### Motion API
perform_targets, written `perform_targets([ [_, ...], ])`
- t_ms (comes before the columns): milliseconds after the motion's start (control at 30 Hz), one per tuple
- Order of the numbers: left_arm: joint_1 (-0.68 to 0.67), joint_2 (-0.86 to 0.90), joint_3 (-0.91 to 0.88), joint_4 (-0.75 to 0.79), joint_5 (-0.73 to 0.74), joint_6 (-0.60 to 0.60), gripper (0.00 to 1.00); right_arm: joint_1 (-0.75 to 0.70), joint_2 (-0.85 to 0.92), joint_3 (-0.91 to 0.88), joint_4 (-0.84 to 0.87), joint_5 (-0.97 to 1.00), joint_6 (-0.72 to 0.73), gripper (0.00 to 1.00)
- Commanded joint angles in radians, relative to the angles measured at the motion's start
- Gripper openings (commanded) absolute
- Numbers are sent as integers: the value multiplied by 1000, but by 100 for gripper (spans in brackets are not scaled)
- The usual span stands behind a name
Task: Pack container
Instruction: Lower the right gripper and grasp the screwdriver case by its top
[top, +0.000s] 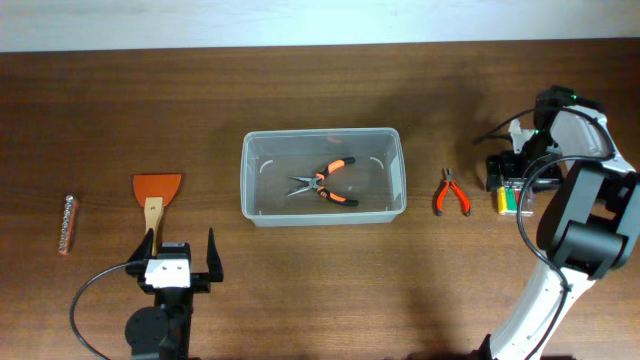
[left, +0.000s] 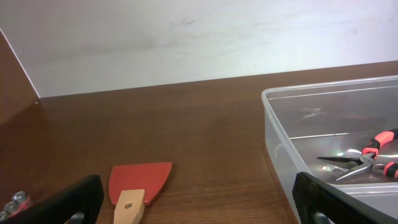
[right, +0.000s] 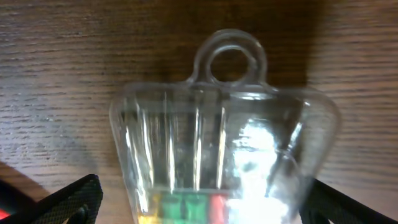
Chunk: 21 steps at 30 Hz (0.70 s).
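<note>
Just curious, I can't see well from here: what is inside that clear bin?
One pair of orange-handled pliers lies on the floor of the bin. Its walls are clear, so nothing else seems hidden inside.

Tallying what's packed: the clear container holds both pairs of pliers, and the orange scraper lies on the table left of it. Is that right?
No. The overhead view shows one pair of pliers in the container; the other pair lies on the table right of it. The scraper is left.

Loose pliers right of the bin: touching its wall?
Apart. The overhead view shows a strip of bare table between the loose pliers and the bin.
</note>
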<state>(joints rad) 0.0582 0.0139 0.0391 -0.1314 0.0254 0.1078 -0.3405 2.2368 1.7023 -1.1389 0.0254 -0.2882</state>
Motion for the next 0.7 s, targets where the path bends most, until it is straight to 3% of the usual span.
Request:
perform_targets([
  [0,-5,-8,-6,0,-4,-10,99,-2,31,-9,0,-17,8,99],
  [400,-5,-8,-6,0,-4,-10,99,-2,32,-9,2,-14,9,100],
  [567,-5,-8,-6,0,-4,-10,99,-2,32,-9,1,-14,9,84],
  [667,-5,-8,-6,0,-4,-10,99,-2,32,-9,-2,-14,9,81],
])
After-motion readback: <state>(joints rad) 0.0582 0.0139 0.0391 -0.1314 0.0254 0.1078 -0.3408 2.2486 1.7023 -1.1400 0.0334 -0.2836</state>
